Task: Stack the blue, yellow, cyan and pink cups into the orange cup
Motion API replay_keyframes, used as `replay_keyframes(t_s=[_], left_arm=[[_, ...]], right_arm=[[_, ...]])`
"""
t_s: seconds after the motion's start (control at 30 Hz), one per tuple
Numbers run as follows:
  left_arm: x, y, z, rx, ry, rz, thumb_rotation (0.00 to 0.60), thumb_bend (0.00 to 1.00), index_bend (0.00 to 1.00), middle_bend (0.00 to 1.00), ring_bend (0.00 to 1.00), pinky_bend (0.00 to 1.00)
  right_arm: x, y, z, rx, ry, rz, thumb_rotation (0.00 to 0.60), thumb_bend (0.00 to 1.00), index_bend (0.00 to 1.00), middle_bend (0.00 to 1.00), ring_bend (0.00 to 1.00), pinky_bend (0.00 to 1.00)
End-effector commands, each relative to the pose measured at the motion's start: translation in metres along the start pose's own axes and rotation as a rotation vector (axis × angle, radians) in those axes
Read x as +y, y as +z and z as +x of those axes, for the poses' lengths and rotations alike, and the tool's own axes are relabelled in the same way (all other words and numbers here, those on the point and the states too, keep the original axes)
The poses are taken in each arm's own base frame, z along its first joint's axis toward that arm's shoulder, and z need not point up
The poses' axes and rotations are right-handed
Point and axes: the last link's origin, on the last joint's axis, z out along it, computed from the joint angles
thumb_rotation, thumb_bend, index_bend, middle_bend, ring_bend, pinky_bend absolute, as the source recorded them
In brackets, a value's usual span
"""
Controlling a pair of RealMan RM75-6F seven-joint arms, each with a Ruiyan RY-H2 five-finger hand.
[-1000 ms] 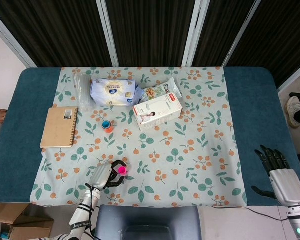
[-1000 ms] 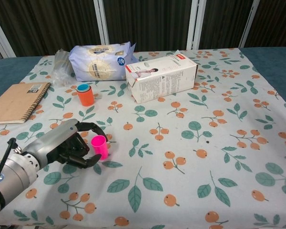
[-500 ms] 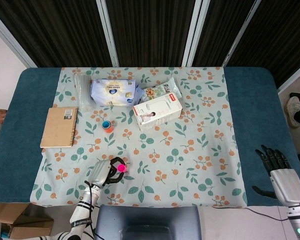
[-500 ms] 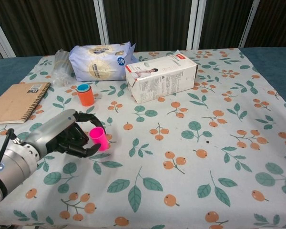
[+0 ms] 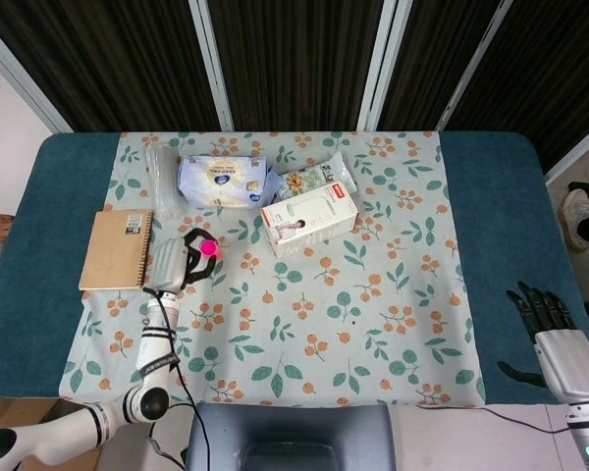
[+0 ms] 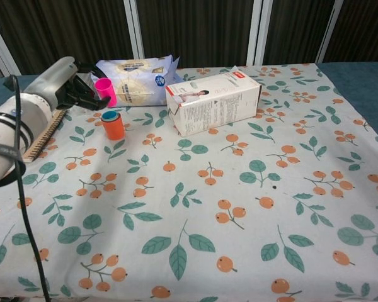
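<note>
**Operator:** Teal cloth at the near right table edge: what is the condition of the right hand point(image 5: 555, 339)?

**Technician:** It rests over that edge, palm down, fingers spread and extended, holding nothing. It is well apart from every cup and shows only in the head view.

**Operator:** Next object outward?

**Technician:** The orange cup point(image 6: 113, 125) stands upright on the floral tablecloth point(image 6: 252, 207), with a blue rim showing at its mouth; I judge that the blue cup is already nested inside. How many cups sit within cannot be determined. The head view has the cup hidden below the hand.

**Operator:** State of the left hand point(image 6: 69, 88)?

**Technician:** It is raised above the table, pinching the pink cup point(image 6: 104, 91) between thumb and fingertips. The pink cup is tilted, mouth slightly toward the camera, and clear of the surface.

**Operator:** Governing relation for the coming move?

**Technician:** The orange cup lies below the pink cup and slightly nearer the robot. Its long axis is vertical; the pink cup's axis is off vertical. I judge that the left hand, by far the nearer, must right the cup, centre it over the mouth, then lower.

**Operator:** Beyond that?

**Technician:** Notebook point(image 5: 117, 249) to the left, white carton point(image 6: 214, 102) to the right, blue-white bag point(image 6: 133, 80) behind.
</note>
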Motion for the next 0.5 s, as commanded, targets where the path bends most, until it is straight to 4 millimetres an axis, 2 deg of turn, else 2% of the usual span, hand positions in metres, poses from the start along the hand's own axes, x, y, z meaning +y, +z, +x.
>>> replay_keyframes(t_s=[0.03,0.5], left_arm=[[0.002,0.023,0.002,0.019,0.005,0.034,0.600,0.42,0.54,1.00,1.00,1.00],[-0.020,0.030,-0.018,-0.023,0.059,0.072,0.600,0.42,0.54,1.00,1.00,1.00]], right_arm=[[0.000,0.001,0.000,0.002,-0.003,-0.005,0.600,0.20,0.00,0.00,0.00,0.00],[0.002,0.002,0.000,0.008,-0.011,-0.022,0.600,0.20,0.00,0.00,0.00,0.00]])
